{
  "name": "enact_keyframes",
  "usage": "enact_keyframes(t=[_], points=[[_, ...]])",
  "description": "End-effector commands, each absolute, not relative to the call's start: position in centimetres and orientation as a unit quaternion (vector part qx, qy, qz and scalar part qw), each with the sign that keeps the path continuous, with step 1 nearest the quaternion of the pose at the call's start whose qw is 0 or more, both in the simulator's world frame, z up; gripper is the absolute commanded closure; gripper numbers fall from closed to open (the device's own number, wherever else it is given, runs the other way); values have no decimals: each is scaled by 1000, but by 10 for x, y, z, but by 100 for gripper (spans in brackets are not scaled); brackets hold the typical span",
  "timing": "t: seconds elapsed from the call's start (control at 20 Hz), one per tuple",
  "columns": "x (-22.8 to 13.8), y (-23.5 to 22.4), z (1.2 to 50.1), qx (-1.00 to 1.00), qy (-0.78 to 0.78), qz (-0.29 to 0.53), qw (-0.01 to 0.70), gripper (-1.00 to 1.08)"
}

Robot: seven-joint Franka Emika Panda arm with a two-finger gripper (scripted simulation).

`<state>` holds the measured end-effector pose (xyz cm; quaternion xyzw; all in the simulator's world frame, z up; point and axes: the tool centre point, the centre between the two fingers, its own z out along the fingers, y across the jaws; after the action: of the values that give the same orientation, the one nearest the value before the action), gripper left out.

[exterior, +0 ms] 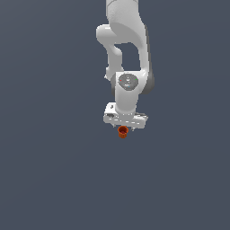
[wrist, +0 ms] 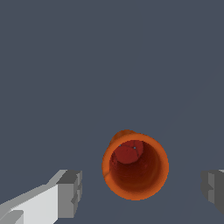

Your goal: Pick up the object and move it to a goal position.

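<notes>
In the exterior view, the orange-red cup (exterior: 122, 131) sits just below the white gripper (exterior: 125, 127). In the wrist view, the cup (wrist: 135, 167) stands hollow and empty between the spread fingers (wrist: 70, 193), untouched; the gripper (wrist: 142, 192) is released.

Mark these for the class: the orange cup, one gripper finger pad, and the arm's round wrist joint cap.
orange cup (wrist: 151, 186), wrist view, on its inner wall below the rim.
finger pad (wrist: 70, 194), wrist view, on the grey pad's face.
wrist joint cap (exterior: 128, 81), exterior view, at the grey disc's centre.
</notes>
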<state>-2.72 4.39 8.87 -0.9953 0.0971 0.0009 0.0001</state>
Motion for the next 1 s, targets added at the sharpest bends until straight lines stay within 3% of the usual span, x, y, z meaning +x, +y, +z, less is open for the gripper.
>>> enact_keyframes(t=[0.0,0.9,0.95], points=[[-27,44,89,-995,97,1,0,-92],[-27,44,38,-995,99,0,0,-92],[-27,44,38,-995,99,0,0,108]])
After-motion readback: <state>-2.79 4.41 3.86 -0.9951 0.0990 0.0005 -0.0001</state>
